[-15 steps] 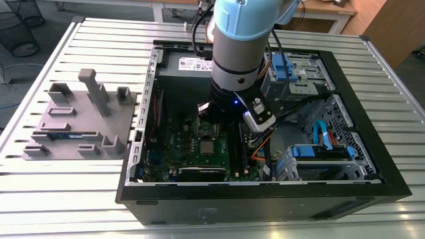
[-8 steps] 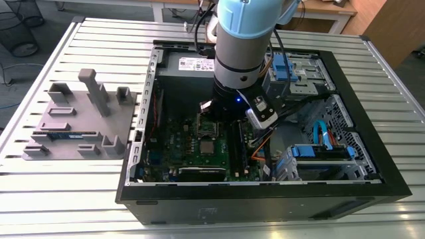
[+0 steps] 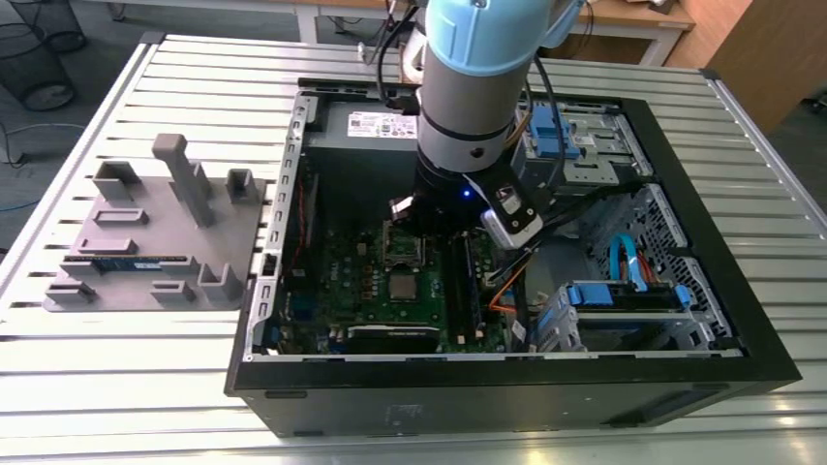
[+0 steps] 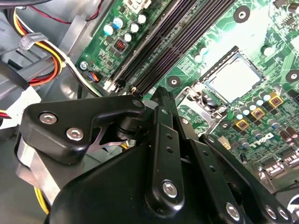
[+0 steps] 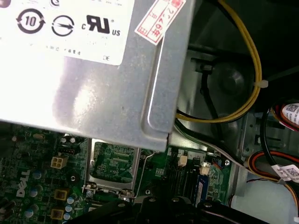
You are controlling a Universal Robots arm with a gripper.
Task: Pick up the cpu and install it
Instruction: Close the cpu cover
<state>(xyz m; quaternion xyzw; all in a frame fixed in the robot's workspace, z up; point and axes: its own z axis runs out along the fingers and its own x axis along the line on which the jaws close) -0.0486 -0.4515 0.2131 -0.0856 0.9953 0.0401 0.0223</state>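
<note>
Computer case (image 3: 517, 397) on worktop (image 3: 194, 68). Fixture tray (image 3: 136, 232) beside it at the exterior view's left, memory stick (image 3: 130, 262) on tray. Motherboard (image 3: 339, 291) in case. cpu (image 3: 405, 286) on motherboard, just beside socket frame (image 3: 403, 247), arm (image 3: 478, 77) above.

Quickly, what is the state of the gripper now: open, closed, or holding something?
Gripper: closed. The cpu lies on the motherboard, apart from it.

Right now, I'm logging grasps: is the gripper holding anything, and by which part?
Not the cpu, which lies flat on the motherboard, apart from the gripper; nothing else is held either.
</note>
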